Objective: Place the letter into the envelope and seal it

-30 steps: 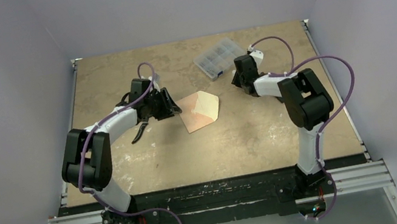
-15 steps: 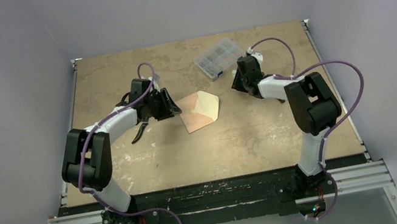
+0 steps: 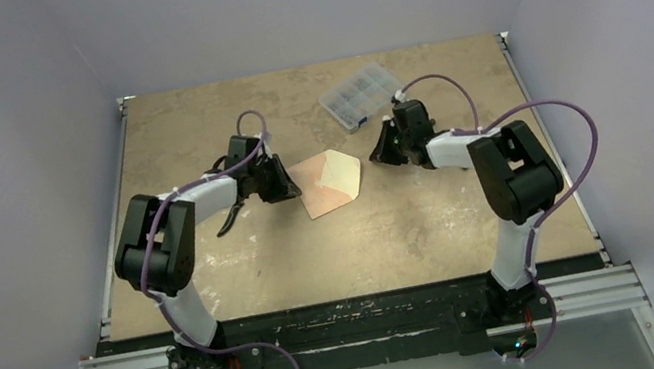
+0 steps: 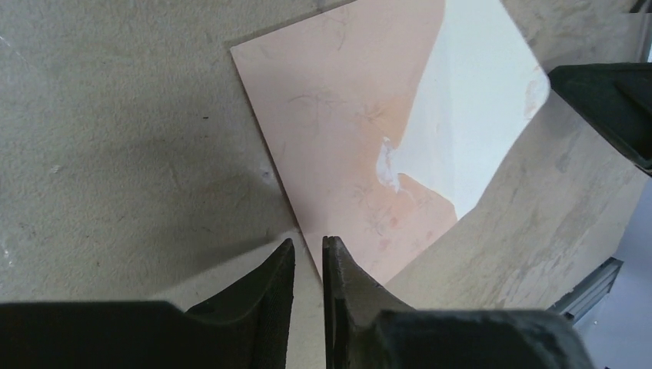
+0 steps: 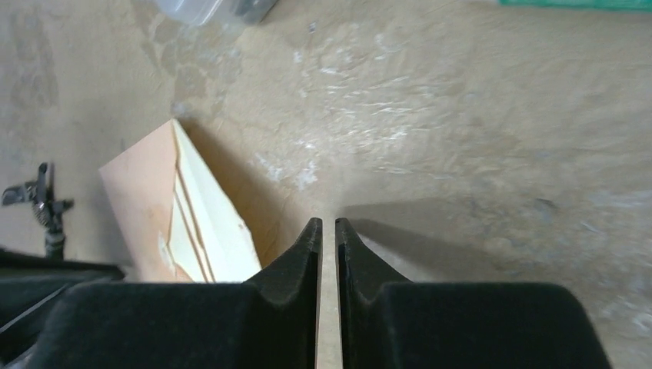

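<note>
- The tan, mottled worktop (image 3: 247, 270) fills the middle of the overhead view, and everything else is carried on it.
- The left arm (image 3: 194, 200) is stretched from the lower left towards the centre of the frame. The right arm (image 3: 504, 174) is bent inward from the lower right.
- The envelope (image 3: 323, 193) is laid flat at the centre of the worktop, between the two end effectors. Its flap (image 3: 347, 173) is open, with the pale cream inner face shown and the point turned to the right of the frame.
- A clear compartment box (image 3: 361, 94) is seen at the upper right, well apart from the envelope.
- The left end effector (image 4: 306, 244) is held at the envelope's left corner. Its fingers are drawn together to a thin slit and nothing is seen clamped between them. Contact with the paper cannot be told.
- The right end effector (image 5: 324, 224) is placed just right of the flap, apart from it, with its fingers likewise nearly touching and nothing gripped.
- A small black object (image 3: 230, 221) is found beside the left arm, left of the envelope.
</note>
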`<action>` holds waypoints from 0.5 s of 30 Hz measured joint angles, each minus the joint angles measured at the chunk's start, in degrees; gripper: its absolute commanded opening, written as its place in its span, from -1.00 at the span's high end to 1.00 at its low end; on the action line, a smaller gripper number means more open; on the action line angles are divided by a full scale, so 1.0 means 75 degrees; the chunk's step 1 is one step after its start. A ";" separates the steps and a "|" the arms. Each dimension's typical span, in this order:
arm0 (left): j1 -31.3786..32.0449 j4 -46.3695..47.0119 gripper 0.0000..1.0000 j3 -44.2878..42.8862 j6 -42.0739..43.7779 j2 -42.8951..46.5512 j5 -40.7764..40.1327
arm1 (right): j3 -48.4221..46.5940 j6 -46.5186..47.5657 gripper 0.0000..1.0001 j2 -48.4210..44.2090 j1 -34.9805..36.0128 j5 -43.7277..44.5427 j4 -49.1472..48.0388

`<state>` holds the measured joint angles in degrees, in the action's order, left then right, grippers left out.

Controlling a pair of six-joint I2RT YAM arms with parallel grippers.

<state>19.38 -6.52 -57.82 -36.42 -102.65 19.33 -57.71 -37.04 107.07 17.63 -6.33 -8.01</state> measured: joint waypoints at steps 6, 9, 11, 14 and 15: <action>0.0189 0.0050 0.81 -0.0119 -0.0239 -0.0391 -0.0449 | 0.0000 -0.0012 0.79 0.0332 0.0000 -0.1221 -0.0533; 0.0254 0.0058 0.82 -0.0329 -0.0315 -0.0560 -0.0644 | 0.0076 -0.0038 0.81 0.0551 0.0000 -0.1932 -0.1011; 0.0294 0.0061 0.83 -0.0463 -0.0344 -0.0650 -0.0810 | 0.0321 -0.0044 0.81 0.0574 0.0017 -0.2445 -0.1469; 0.0338 0.0052 0.84 -0.0583 -0.0379 -0.0726 -0.1000 | 0.0574 -0.0058 0.80 0.0574 0.0064 -0.3089 -0.1988; 0.0350 0.0044 0.84 -0.0612 -0.0393 -0.0740 -0.1043 | 0.0597 -0.0058 0.80 0.0574 0.0093 -0.3255 -0.2133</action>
<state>22.00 -6.20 -62.41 -39.38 -108.20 11.51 -53.23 -37.47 111.37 18.33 -30.74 -24.01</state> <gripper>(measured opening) 0.085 0.099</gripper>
